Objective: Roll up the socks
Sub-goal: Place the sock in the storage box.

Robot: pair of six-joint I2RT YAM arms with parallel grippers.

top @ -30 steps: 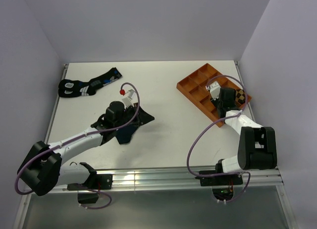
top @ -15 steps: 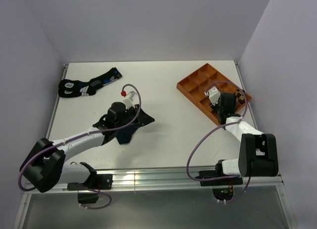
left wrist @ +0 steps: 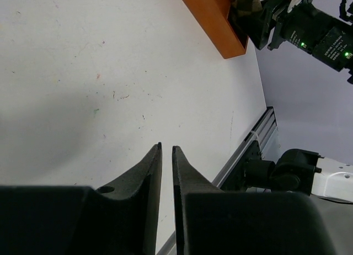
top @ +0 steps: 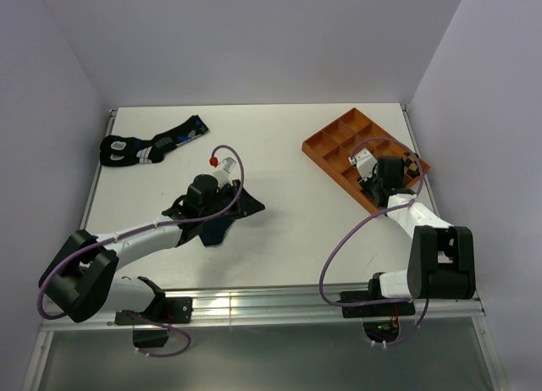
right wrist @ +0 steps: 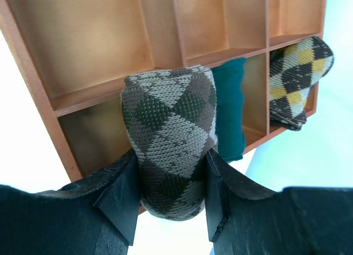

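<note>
White table (top: 288, 230); right tool (right wrist: 168, 194) clamps rolled argyle sock (right wrist: 168, 117) over tray (right wrist: 83, 34) near wall (top: 483, 112); left tool (left wrist: 166, 150) nearly closed, empty.

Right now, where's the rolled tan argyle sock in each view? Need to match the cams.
Top external: not visible, hidden under the right arm's wrist over the near-right end of the orange tray.
Left wrist: the tan argyle sock shows at the top edge, just right of the tray's corner.
Right wrist: centre frame, clamped in the right gripper, in front of the tray's compartments.
Shared landmark: the orange tray, in all three views.
</note>
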